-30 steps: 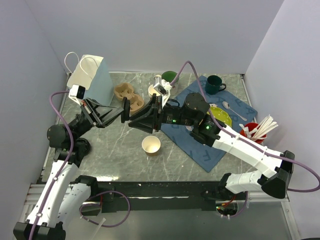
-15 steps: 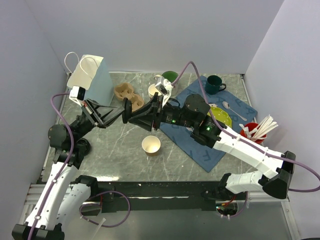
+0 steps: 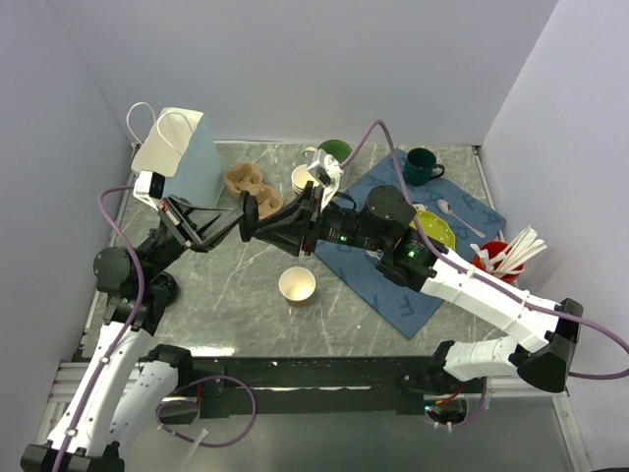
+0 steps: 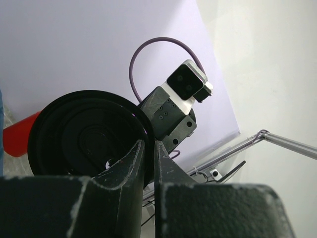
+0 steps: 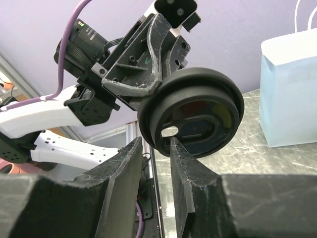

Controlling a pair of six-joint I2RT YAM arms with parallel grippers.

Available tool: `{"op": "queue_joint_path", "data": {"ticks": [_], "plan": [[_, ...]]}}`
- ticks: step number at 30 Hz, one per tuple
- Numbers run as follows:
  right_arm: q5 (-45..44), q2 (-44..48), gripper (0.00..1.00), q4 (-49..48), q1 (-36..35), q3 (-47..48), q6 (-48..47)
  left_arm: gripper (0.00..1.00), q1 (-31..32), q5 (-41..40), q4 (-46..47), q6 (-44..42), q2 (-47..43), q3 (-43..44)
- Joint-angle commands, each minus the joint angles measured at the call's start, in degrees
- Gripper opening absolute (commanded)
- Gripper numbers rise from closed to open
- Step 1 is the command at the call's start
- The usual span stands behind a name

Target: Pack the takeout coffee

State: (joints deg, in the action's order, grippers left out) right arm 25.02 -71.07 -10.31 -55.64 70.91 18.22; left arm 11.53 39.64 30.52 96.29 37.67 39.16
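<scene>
A grey marbled table (image 3: 211, 295) sits in a booth of plain pale walls. The takeout coffee is in two parts. Its brown paper cup (image 3: 297, 285) stands upright and open near the front middle of the table, white inside, with nothing touching it. Its black lid (image 3: 250, 214) is up in the air behind and to the left of the cup, tilted on edge between the two arms.

The left gripper (image 4: 148, 148) is pinched on the lid's rim, and its wrist view shows the two fingers nearly together with the edge of the lid (image 4: 84, 134) caught between them. The right gripper (image 5: 157, 146) meets the same lid (image 5: 193, 111) from the other side. Its jaws stand a little apart and the lid's lower edge dips into the gap, but I cannot tell whether they press on it.

Behind the lid a tan pulp cup carrier (image 3: 251, 182) lies on the table. A light blue paper bag (image 3: 182, 152) with white handles stands at the back left corner. On the right lies a blue cloth (image 3: 393, 290) with a yellow-green plate (image 3: 437, 228) on it, a spoon (image 3: 454, 209) beside the plate and a dark green mug (image 3: 423, 165) at the cloth's far corner. A second green mug (image 3: 334, 150) stands near the back wall. A red holder (image 3: 491, 261) of white utensils sits at the right edge.
</scene>
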Motion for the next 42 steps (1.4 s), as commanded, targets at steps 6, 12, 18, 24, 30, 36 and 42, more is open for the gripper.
{"op": "queue_joint_path", "data": {"ticks": [6,12,18,24,30,36,42], "plan": [[2.58,0.41,0.35,-4.64,-0.52,0.72,1.29,0.01,2.09,-5.62,1.91,2.15,-1.37,-0.48],[3.46,-0.91,0.30,-5.52,-0.96,1.86,2.44,0.01,3.76,-6.50,2.08,1.79,-1.19,-0.66],[2.06,0.22,0.00,-4.38,-1.23,1.51,2.44,0.01,4.29,-7.64,-0.89,0.39,-2.16,-1.01],[-6.97,5.14,0.00,8.87,-1.14,1.59,-0.46,0.91,4.29,-12.64,-17.92,-7.68,-4.53,2.14],[-13.67,7.00,0.00,34.62,-1.23,7.29,-2.40,0.99,4.20,-20.63,-46.20,-24.98,2.04,12.48],[-21.14,-0.73,0.00,57.54,-1.14,13.71,-0.72,0.97,4.20,-37.31,-71.90,-36.70,12.77,20.43],[-24.23,-12.49,0.00,66.46,-1.14,18.46,-3.10,0.97,4.11,-45.60,-78.59,-32.50,10.67,15.61]]}}
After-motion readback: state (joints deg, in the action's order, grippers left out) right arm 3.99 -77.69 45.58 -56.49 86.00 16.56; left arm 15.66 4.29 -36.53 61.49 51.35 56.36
